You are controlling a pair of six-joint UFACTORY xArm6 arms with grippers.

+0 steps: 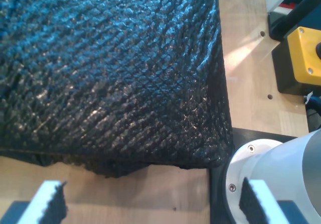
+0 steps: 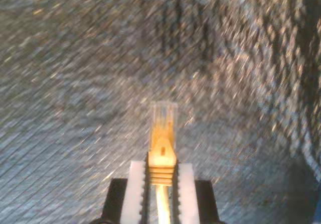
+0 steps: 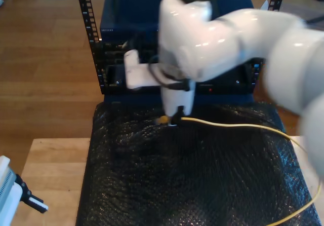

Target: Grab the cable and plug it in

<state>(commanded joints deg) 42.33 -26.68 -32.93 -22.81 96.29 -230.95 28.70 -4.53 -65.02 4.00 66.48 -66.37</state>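
Cable (image 3: 238, 126): yellow; it runs from my second pincer across the black mat toward the exterior view's right, then curves back along the mat's near right edge.
Plug (image 2: 164, 119): clear plastic with a yellow boot behind it; it sticks out forward from between the fingers in the second wrist view, pointing over the mat.
My second pincer (image 2: 163, 181): clenched on the cable just behind the plug, white fingers (image 2: 134, 189) with ribbed black pads pressing both sides of the boot. In the exterior view it (image 3: 172, 118) hangs under the big white arm (image 3: 217, 43), low over the far part of the mat, near the rack.
My first pincer (image 1: 150, 204): released, its two fingers (image 1: 47, 201) well apart with nothing between them; it hovers above bare bench at the mat's edge. In the exterior view it (image 3: 23, 198) sits at the near left corner, over the bench.
Mat (image 3: 187, 175): black, shiny, with a scaly texture; it covers most of the bench.
Bench (image 3: 50, 170): light wood, bare at the exterior view's left of the mat.
Rack (image 3: 121, 43): dark blue units in a black perforated frame, at the far edge of the mat; whether the plug touches it I cannot tell.
Yellow box (image 1: 306, 56): on the bench beside the mat in the first wrist view, next to a white arm base (image 1: 281, 176).
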